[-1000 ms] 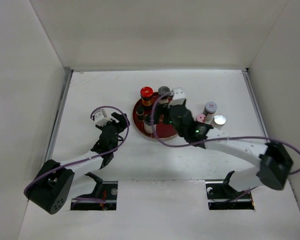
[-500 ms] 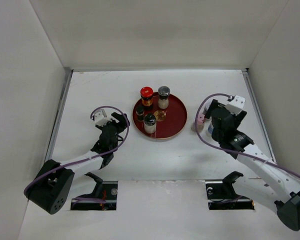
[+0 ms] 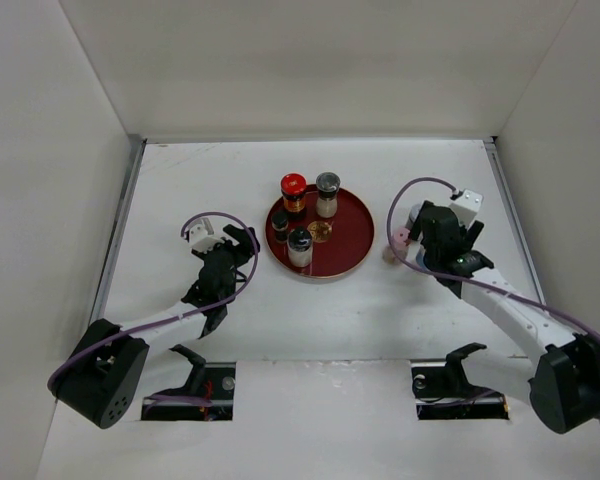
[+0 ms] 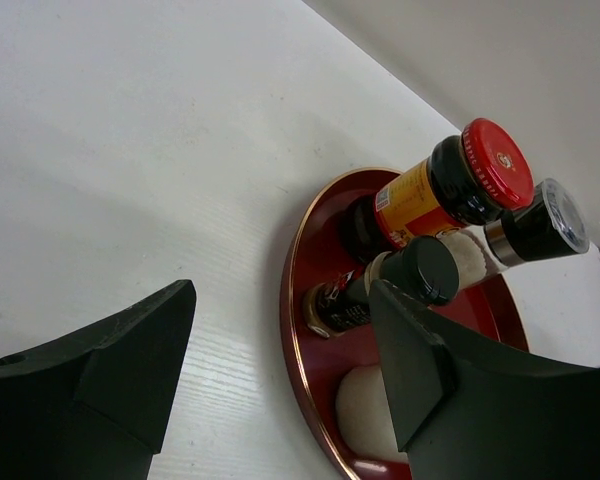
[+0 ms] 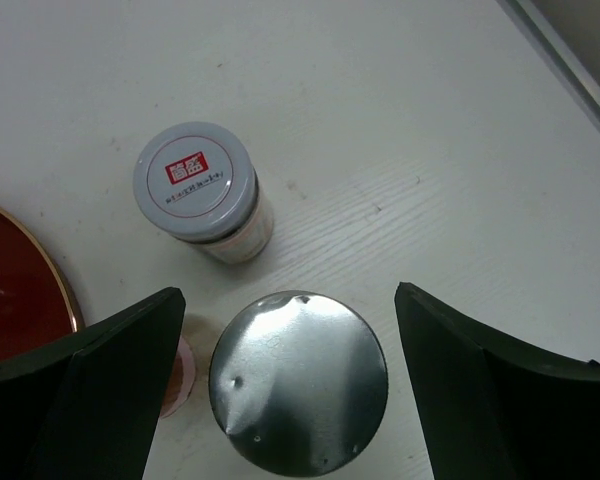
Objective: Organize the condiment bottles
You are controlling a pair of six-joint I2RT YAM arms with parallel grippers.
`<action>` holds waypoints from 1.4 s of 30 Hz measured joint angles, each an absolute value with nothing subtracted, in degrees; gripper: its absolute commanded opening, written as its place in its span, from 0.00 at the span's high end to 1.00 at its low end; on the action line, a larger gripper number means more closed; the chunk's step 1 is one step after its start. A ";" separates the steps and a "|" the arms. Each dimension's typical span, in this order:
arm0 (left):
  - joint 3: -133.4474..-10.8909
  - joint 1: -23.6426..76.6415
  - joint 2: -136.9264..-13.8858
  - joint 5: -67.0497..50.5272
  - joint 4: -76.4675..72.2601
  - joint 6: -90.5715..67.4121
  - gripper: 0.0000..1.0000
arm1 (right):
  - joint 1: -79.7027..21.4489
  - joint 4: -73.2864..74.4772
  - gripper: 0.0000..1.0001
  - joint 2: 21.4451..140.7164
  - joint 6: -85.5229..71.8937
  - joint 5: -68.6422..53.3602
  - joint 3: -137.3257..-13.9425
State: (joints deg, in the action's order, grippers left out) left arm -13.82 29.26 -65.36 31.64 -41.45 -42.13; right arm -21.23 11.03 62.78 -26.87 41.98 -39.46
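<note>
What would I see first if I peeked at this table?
The red dish in the middle of the table, with bottles standing on it, among them a red-capped bottle. To its right, the right arm holds its jaws open over a silver-topped jar, with a grey-capped jar beside it.
</note>
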 measured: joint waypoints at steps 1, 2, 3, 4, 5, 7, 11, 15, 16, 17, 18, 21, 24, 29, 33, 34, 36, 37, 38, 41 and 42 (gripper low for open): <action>-13.85 29.26 -65.36 31.57 -41.45 -42.17 0.31 | -21.23 10.94 0.09 63.18 -27.07 41.54 -39.38; -13.82 29.26 -65.36 31.48 -41.45 -42.24 0.31 | -21.23 10.85 0.10 63.51 -27.29 41.21 -39.22; -13.82 29.26 -65.36 31.42 -41.45 -42.26 0.31 | -21.26 10.74 0.11 63.70 -27.42 40.91 -38.96; -13.82 29.26 -65.36 31.40 -41.45 -42.28 0.31 | -21.34 10.55 0.15 63.75 -27.66 40.66 -38.52; -13.85 29.26 -65.36 31.38 -41.45 -42.30 0.31 | -21.37 10.50 0.20 63.75 -27.94 40.56 -38.04; -13.85 29.26 -65.36 31.27 -41.45 -42.39 0.31 | -21.41 10.28 0.31 63.61 -28.42 40.42 -36.97; -13.85 29.28 -65.36 31.24 -41.43 -42.46 0.31 | -21.39 11.03 0.41 61.32 -29.41 40.56 -35.40; -13.85 29.28 -65.39 31.22 -41.45 -42.46 0.31 | -22.81 13.85 0.43 56.66 -29.12 44.29 -35.57; -13.85 29.28 -65.39 31.22 -41.45 -42.46 0.31 | -23.81 14.70 0.43 55.42 -28.56 45.82 -36.16; -13.85 29.28 -65.39 31.22 -41.45 -42.46 0.31 | -24.93 15.29 0.43 54.52 -27.92 47.27 -36.97; -13.82 29.28 -65.39 31.22 -41.45 -42.46 0.31 | -26.33 15.53 0.43 53.76 -26.92 48.95 -38.28; -13.85 29.28 -65.39 31.22 -41.45 -42.48 0.31 | -30.68 14.15 0.43 53.32 -22.72 53.32 -43.48; -13.85 29.28 -65.39 31.22 -41.47 -42.48 0.31 | -34.61 7.77 0.44 55.24 -17.02 55.18 -48.21; -13.82 29.26 -65.36 31.22 -41.50 -42.48 0.31 | -41.12 -4.93 0.45 65.43 -11.51 51.96 -53.45; -13.82 29.26 -65.36 31.22 -41.56 -42.48 0.31 | -44.71 -8.21 0.45 77.28 -11.97 45.28 -57.74; -13.82 29.26 -65.39 31.22 -41.60 -42.48 0.31 | -45.32 -8.43 0.45 80.23 -12.29 43.48 -58.85; -13.82 29.26 -65.36 31.22 -41.65 -42.48 0.31 | -46.33 -8.58 0.45 85.17 -12.73 40.58 -60.60; -13.82 29.26 -65.36 31.22 -41.65 -42.48 0.31 | -46.74 -8.56 0.45 87.35 -12.88 39.31 -61.43; -13.82 29.26 -65.36 31.22 -41.67 -42.48 0.31 | -47.03 -8.56 0.45 89.32 -13.06 38.11 -62.22; -13.82 29.26 -65.36 31.22 -41.69 -42.48 0.31 | -47.27 -8.58 0.44 93.58 -13.34 35.66 -64.36; -13.85 29.26 -65.36 31.22 -41.71 -42.48 0.31 | -47.27 -8.58 0.44 94.65 -13.39 35.16 -64.99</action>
